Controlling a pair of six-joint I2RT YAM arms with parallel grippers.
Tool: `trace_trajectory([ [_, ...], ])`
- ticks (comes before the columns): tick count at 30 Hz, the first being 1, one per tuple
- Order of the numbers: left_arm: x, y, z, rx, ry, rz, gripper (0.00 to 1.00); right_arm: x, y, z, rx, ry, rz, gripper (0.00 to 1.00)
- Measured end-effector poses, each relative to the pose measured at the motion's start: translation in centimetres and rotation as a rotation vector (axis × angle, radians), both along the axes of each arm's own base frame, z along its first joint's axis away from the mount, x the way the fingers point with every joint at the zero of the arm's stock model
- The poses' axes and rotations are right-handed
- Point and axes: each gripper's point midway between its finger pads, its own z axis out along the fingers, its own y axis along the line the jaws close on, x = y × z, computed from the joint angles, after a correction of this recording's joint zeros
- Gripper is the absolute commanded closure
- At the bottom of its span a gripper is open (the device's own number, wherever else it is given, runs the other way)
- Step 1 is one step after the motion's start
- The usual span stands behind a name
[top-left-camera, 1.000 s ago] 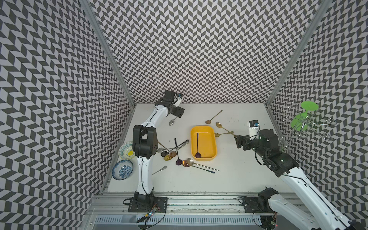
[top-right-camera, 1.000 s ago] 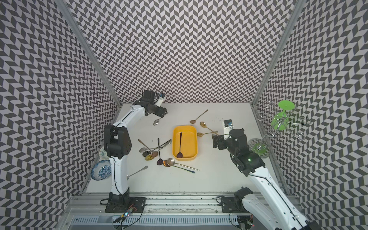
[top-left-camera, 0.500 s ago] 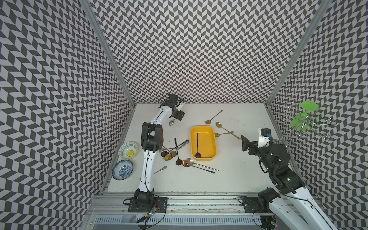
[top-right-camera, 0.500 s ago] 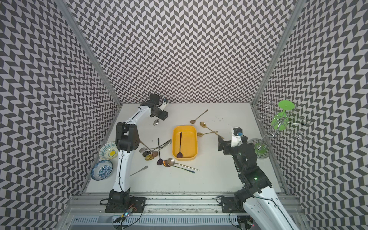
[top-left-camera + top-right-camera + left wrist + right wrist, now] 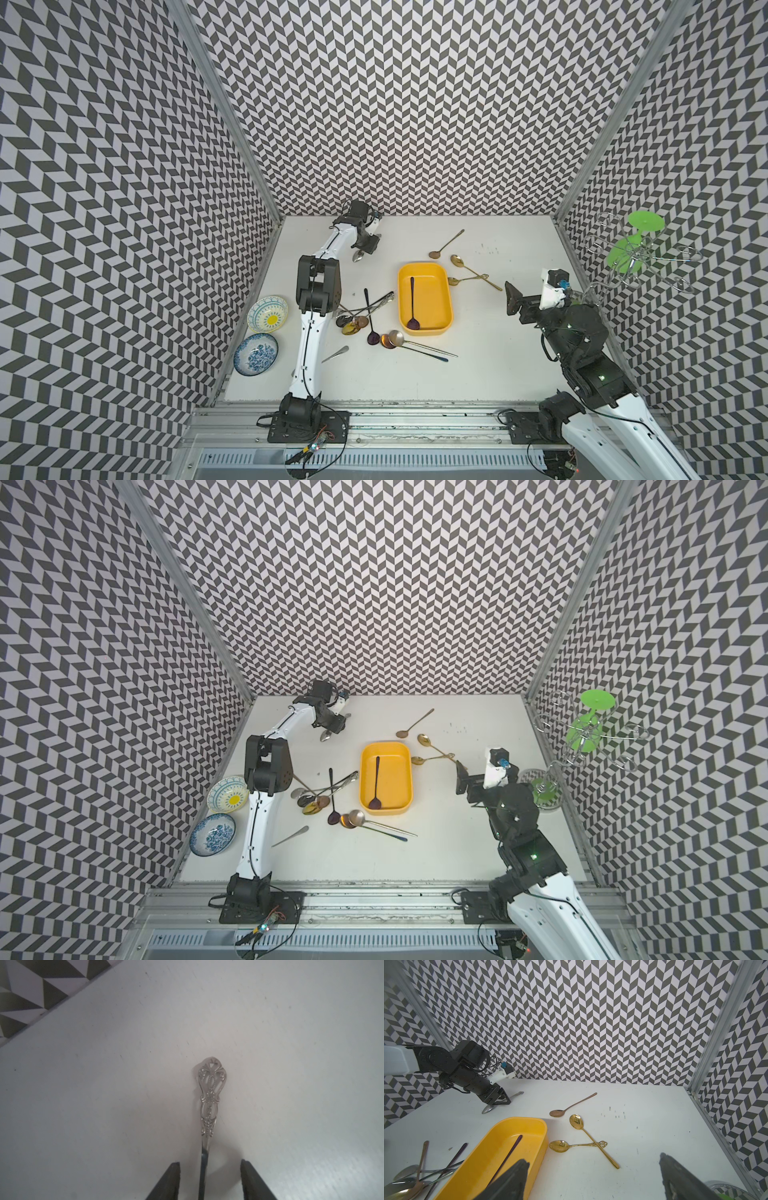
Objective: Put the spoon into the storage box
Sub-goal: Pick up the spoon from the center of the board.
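Note:
Near the back of the table, left of centre, lies a silver spoon (image 5: 209,1095) with an ornate pierced handle; its bowl (image 5: 357,257) shows in both top views. My left gripper (image 5: 209,1163) is down over it and open, its two fingers on either side of the thin shaft with a gap on each side. The yellow storage box (image 5: 447,299) sits mid-table with one dark purple spoon (image 5: 412,303) lying in it. My right gripper (image 5: 513,297) hangs open and empty above the table, right of the box (image 5: 500,1147).
Two gold spoons (image 5: 473,272) cross between the box and my right gripper; a copper spoon (image 5: 446,243) lies behind them. A heap of spoons (image 5: 365,316) lies left of the box. Two patterned bowls (image 5: 268,313) sit at the left wall, a wire rack (image 5: 631,249) at the right.
My left gripper's jaws have narrowed around the silver spoon's handle. My right arm has drawn back to the right, away from the box, with its gripper still open.

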Motion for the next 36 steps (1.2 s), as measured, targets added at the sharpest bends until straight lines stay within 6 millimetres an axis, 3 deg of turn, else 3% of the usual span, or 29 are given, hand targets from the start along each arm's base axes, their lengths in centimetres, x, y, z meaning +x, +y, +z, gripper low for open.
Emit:
trace_trajectory([
  [5, -0.3, -0.1, -0.1, -0.011, 0.015, 0.011, 0.71, -0.1, -0.1, 0.2, 0.002, -0.007, -0.003, 0.0],
  [13, -0.5, -0.3, -0.1, -0.035, 0.03, 0.035, 0.99, -0.2, -0.2, 0.2, 0.002, -0.013, -0.007, 0.0],
  [23, -1.7, -1.4, 0.5, -0.105, 0.074, 0.069, 1.0, -0.3, -0.3, 0.1, 0.0, -0.016, -0.012, 0.0],
  [29, -2.6, -2.7, 3.8, -0.205, 0.075, 0.102, 1.0, -0.2, -0.4, 0.1, 0.001, -0.018, -0.017, 0.0],
  [36, -5.1, -4.9, 9.8, -0.344, 0.052, 0.122, 1.0, -0.2, -0.5, 0.0, -0.001, -0.016, -0.022, 0.0],
])
